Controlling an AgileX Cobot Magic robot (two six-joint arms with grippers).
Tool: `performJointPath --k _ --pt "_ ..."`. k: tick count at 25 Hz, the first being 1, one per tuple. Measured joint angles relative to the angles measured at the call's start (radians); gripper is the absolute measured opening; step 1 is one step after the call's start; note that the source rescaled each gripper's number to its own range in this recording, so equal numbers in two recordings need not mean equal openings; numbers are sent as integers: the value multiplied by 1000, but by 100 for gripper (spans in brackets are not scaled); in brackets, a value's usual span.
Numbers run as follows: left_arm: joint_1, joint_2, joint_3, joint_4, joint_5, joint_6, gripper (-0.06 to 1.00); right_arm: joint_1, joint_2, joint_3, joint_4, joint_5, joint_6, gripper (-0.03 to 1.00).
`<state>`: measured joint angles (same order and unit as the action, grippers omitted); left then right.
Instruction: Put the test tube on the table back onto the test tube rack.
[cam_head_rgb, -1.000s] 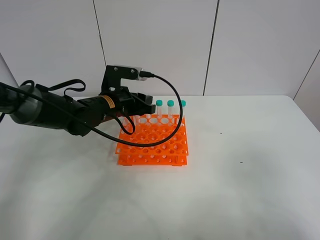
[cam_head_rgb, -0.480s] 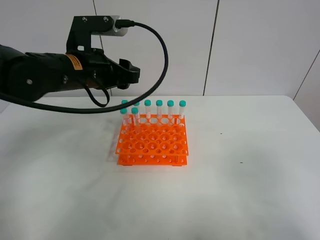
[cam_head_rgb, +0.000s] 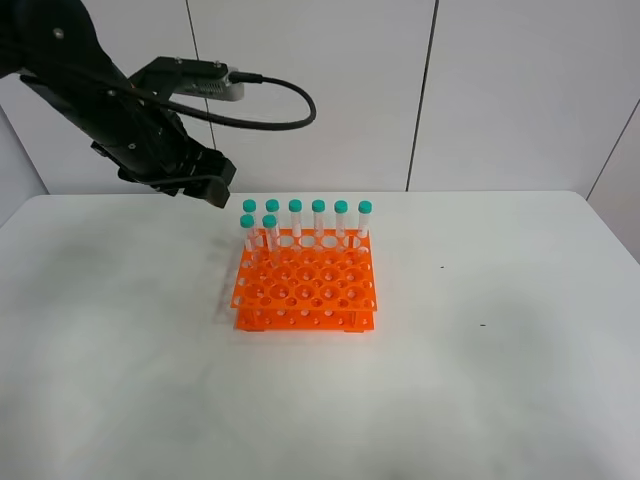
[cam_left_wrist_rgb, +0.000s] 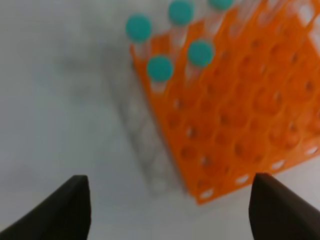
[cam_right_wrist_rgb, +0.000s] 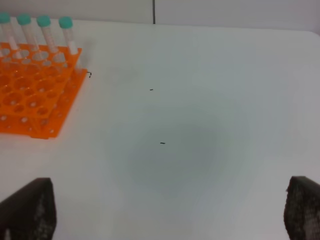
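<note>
The orange test tube rack (cam_head_rgb: 305, 290) stands on the white table (cam_head_rgb: 480, 380). Several teal-capped test tubes stand upright in it: a full back row (cam_head_rgb: 318, 215) and two in the second row (cam_head_rgb: 269, 228) at the left. No tube lies on the table. My left gripper (cam_head_rgb: 212, 190) hangs open and empty in the air, above and to the left of the rack's back left corner. In the left wrist view the gripper (cam_left_wrist_rgb: 170, 210) looks down on the rack (cam_left_wrist_rgb: 240, 115) and on teal caps (cam_left_wrist_rgb: 160, 68). My right gripper (cam_right_wrist_rgb: 165, 215) is open over bare table, with the rack (cam_right_wrist_rgb: 30, 100) off to one side.
A white panelled wall (cam_head_rgb: 430, 90) rises behind the table. The left arm's black cable (cam_head_rgb: 285, 100) loops above the rack. Small dark specks (cam_right_wrist_rgb: 162, 143) mark the tabletop right of the rack.
My left gripper has opened, risen from the rack's back left holes and swung up and to the left. The second-row tubes it covered now stand free. The right arm's side is unchanged.
</note>
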<state>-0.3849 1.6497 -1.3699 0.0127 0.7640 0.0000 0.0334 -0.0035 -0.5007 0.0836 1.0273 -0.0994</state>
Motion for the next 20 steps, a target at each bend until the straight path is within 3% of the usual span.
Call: performJointPath --k 4,7,16,20 --pt "99 138 -107 -13 186 9 100 0 0 0 0 0 0 100" --pt "171 188 -131 -13 262 9 100 0 0 0 0 0 0 100" --pt "375 193 -136 -3 405 8 100 0 0 0 1 0 0 100" --pt "396 185 -129 -2 405 0 100 0 0 0 1 0 0 100"
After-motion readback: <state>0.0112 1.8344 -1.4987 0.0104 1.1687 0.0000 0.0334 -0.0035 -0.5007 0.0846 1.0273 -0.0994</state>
